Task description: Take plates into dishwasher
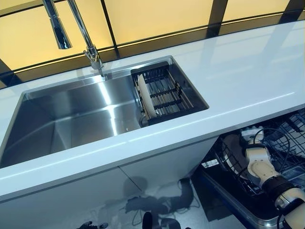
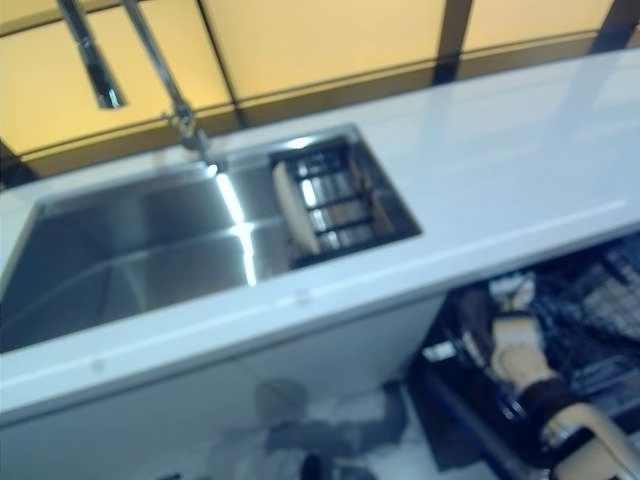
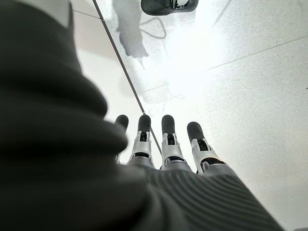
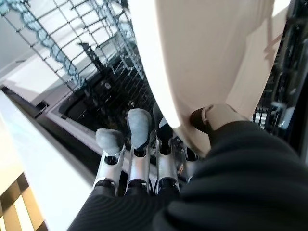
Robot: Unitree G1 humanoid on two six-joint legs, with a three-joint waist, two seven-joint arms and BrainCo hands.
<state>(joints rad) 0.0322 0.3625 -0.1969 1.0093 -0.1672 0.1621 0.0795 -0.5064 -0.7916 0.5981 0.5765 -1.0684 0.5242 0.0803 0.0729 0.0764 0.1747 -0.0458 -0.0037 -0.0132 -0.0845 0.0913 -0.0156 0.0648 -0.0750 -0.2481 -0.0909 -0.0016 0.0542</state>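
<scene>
Right hand (image 4: 144,159) is pinching 1 plate (image 4: 211,57) over the dishwasher rack (image 1: 281,143); lower it upright between tines, then release slowly.

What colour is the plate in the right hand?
Plain cream-white, no pattern; the plate shows best in the right wrist view, pinched by the right hand.

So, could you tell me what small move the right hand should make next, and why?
Probably lower the plate into a slot of the dishwasher rack: the right hand pinches it just above the wires, not yet seated.
</scene>
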